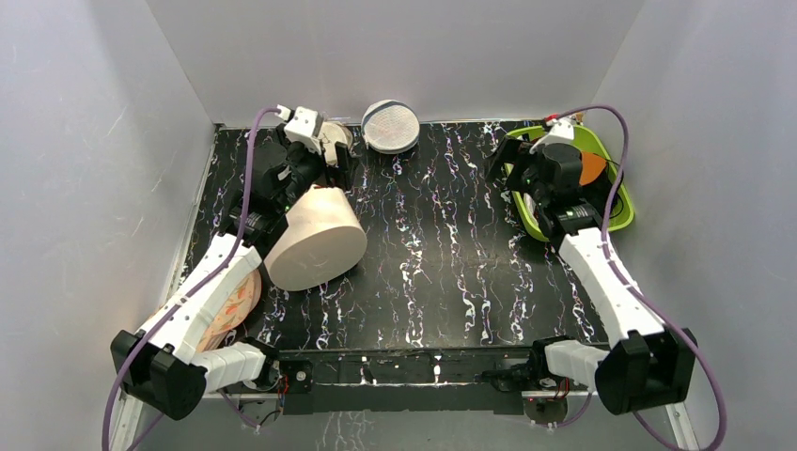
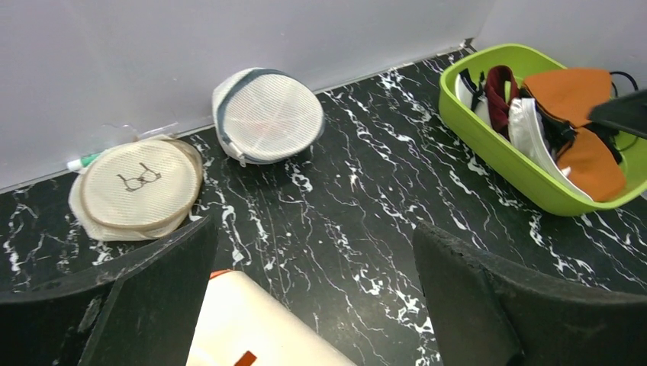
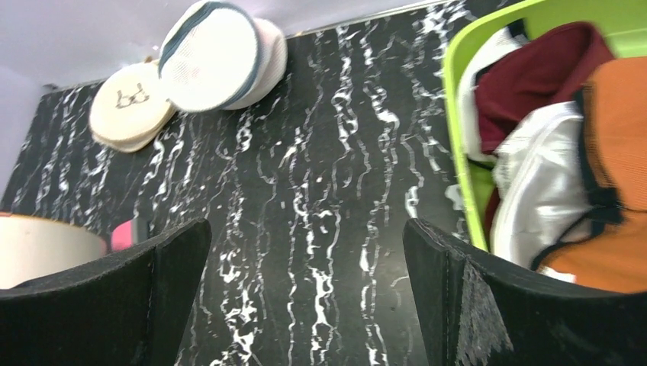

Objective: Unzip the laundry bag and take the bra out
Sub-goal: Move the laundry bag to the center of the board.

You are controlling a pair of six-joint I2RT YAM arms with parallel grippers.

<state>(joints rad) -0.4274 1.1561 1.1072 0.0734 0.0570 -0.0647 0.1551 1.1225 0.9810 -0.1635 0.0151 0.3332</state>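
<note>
At twelve o'clock on the desk [image 1: 451,244] we see the laundry bag [image 1: 390,127], apparently zipped and untouched. Left tool [image 2: 314,232] and right tool [image 3: 307,229] are both spread apart and empty. Bra unseen, so nothing done yet.

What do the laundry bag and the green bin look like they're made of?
Laundry bag: soft white mesh fabric, matte; a fine woven grid shows, with a darker band round the rim. Green bin: likely moulded plastic, smooth and slightly glossy; even colour, rounded rim.
</note>
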